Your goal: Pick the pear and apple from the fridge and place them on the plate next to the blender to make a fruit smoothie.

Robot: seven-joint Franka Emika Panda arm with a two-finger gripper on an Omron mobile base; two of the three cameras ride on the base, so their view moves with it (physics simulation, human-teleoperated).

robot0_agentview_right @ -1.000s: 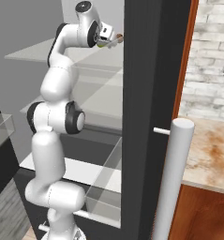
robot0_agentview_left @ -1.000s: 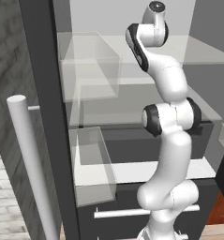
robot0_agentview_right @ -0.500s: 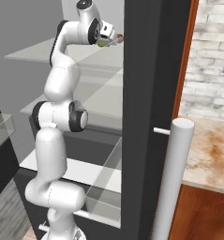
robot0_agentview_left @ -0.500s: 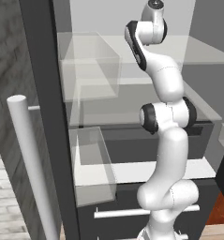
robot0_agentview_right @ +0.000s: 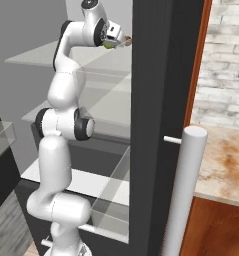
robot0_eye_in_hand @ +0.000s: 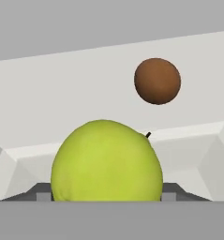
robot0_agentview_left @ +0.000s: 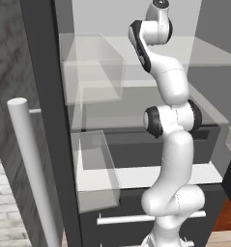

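Reaching high into the fridge (robot0_agentview_left: pixel 49 96), over the upper shelf. Green pear (robot0_eye_in_hand: pixel 106 161) right at the gripper (robot0_agentview_right: pixel 116 42), probably clasped, though finger contact is hidden; cannot tell for sure. Brown round fruit (robot0_eye_in_hand: pixel 157 80) farther back. Best drawn out slowly, clear of the door edge.

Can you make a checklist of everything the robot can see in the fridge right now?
Surface: clear glass shelves inside the open fridge, pale interior.
Job's things: a green round fruit sits right in front of the hand camera, low in the gripper; apple or pear, cannot tell. Plate and blender: nothing seen.
Clutter: a brown ball-shaped item farther back on the shelf.
Grippers: raised at the upper shelf; a bit of green shows at it; fingers hidden, so a grasp cannot be confirmed.
Cables: nothing seen.
Surroundings: brick wall, silver door handle.
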